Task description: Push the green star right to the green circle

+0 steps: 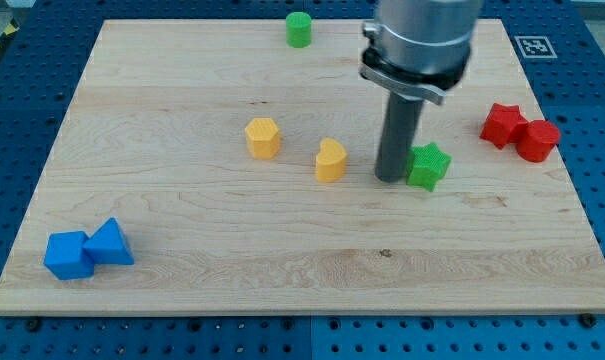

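Note:
The green star lies on the wooden board, right of the middle. The green circle stands near the view's top edge, far up and to the left of the star. My tip rests on the board right at the star's left side, touching it or nearly so. The rod rises from there to the grey arm at the view's top.
A yellow heart lies just left of my tip, and a yellow hexagon further left. A red star and a red circle touch at the right edge. A blue cube and blue triangle sit bottom left.

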### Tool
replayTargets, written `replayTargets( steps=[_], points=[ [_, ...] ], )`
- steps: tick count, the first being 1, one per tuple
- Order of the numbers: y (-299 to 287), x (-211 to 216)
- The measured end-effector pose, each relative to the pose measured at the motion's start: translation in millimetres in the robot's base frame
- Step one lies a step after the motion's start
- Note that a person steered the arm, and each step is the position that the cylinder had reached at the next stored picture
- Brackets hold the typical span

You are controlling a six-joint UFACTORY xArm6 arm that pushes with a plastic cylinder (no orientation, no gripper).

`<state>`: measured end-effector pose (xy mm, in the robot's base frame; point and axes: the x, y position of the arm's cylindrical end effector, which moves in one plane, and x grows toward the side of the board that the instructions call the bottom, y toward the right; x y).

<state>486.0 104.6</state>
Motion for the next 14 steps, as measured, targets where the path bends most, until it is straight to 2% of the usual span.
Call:
replayTargets(
  steps=[1, 2, 8, 10, 12, 14],
  points=[
    [27, 29],
    [53, 30],
    [44, -55],
    [48, -105],
    [48, -185],
    [64, -226]
  ],
)
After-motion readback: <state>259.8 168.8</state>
